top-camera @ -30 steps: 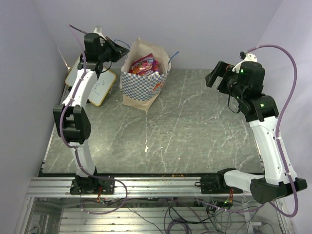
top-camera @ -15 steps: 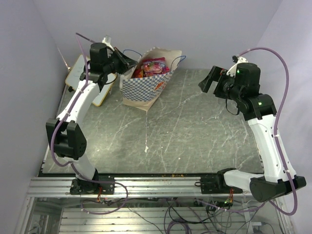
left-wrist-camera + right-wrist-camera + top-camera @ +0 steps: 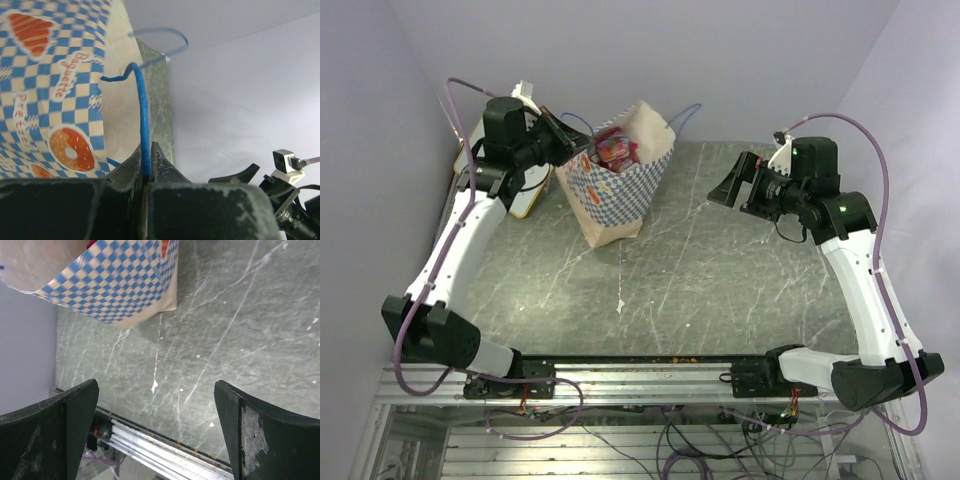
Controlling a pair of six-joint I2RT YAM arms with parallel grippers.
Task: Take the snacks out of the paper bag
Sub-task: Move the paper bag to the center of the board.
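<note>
Paper bag (image 3: 615, 190), tan kraft, blue-checkered, apparently tilted; left end effector (image 3: 146, 170) clenches its blue cord handle (image 3: 142, 115); right end effector (image 3: 155, 390) released.

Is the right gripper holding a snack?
No, the right gripper is wide open above the table, with nothing in it.

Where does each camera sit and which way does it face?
Top external: above and behind the bases, looking down on the table; left arm and right arm show whole.
Left wrist: looks along the left gripper, shut on the blue cord handle of the paper bag.
Right wrist: looks down past the open right gripper at table and bag.
Shared: all three show the bag.
</note>
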